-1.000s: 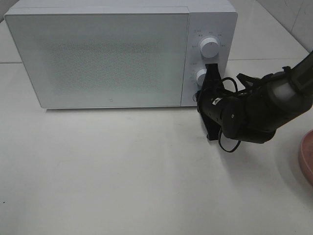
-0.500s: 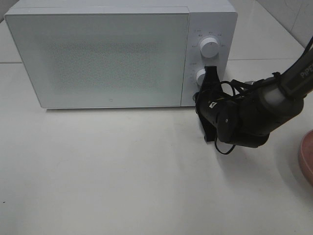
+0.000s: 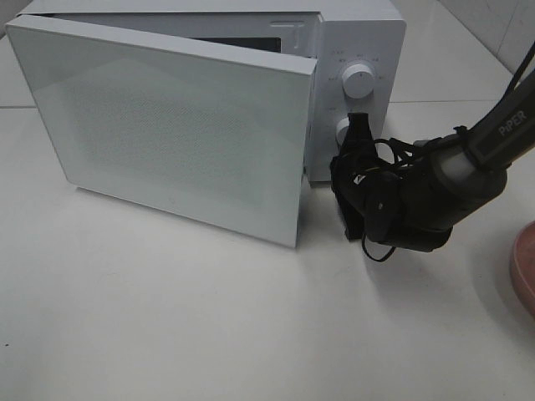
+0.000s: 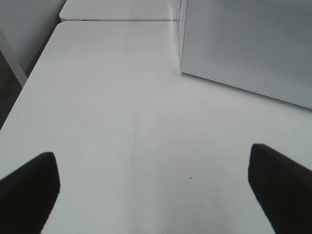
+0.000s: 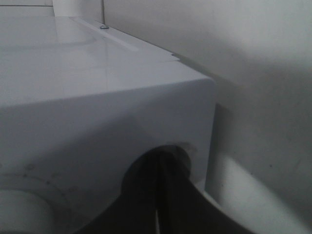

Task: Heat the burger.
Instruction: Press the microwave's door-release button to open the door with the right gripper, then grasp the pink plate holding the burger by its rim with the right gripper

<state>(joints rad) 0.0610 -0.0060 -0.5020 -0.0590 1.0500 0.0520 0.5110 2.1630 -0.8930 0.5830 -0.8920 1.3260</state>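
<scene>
Burger: not visible in any view | microwave door point(image 3: 167, 125) ajar, upper left of overhead frame | right gripper point(image 3: 359, 127) pinched together against control panel point(image 3: 359, 50) | left gripper point(image 4: 153, 178) spread apart above table point(image 4: 122, 97)

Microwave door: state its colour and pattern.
The flat, swung-open microwave door is white with a fine grey dotted panel across its face; the exterior high view shows it best.

Pink plate point(image 3: 525, 271) cropped at edge, microwave point(image 3: 368, 42) interior hidden by door point(image 3: 167, 125), right fingers point(image 5: 139, 204) blurred
</scene>
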